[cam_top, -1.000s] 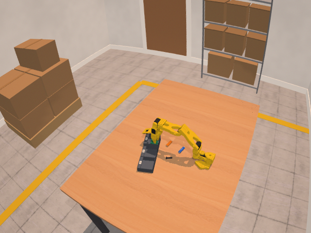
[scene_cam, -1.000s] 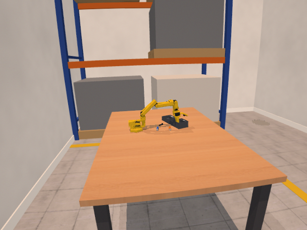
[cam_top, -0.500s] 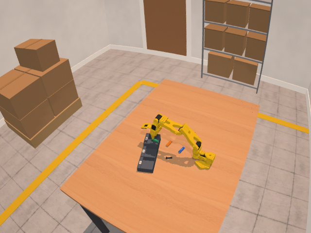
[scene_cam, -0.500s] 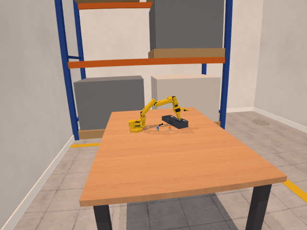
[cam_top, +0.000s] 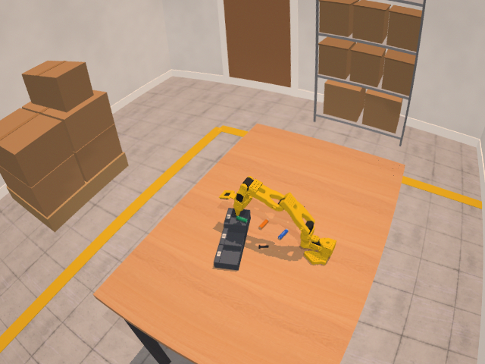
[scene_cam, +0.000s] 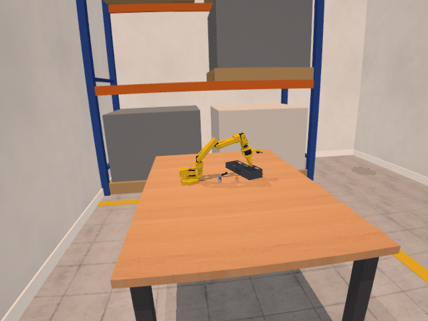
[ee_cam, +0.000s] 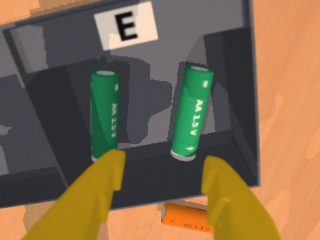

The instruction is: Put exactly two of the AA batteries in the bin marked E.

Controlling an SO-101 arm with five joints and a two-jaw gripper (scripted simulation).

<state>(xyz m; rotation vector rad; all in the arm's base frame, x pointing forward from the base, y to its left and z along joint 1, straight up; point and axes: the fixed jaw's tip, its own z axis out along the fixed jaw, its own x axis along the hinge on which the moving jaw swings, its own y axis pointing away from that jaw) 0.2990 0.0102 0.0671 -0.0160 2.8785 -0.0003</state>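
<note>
The dark bin marked E [ee_cam: 126, 27] fills the wrist view. Two green AA batteries lie inside it, apart from each other, one on the left [ee_cam: 104, 115] and one on the right [ee_cam: 192, 112]. My gripper [ee_cam: 162, 170] hovers just above the bin's near wall, its fingers apart with nothing between them. In the top view the gripper [cam_top: 239, 213] stands over the far end of the row of bins [cam_top: 232, 240], where some green [cam_top: 242, 218] shows. An orange AA battery [cam_top: 263, 224] and a blue one [cam_top: 283, 233] lie on the table beside the bins.
A small black screw [cam_top: 262, 246] lies on the table between the bins and the arm's base [cam_top: 319, 250]. The orange battery also shows in the wrist view [ee_cam: 185, 217], just outside the bin wall. The bin row stands flat on the table [scene_cam: 243, 169].
</note>
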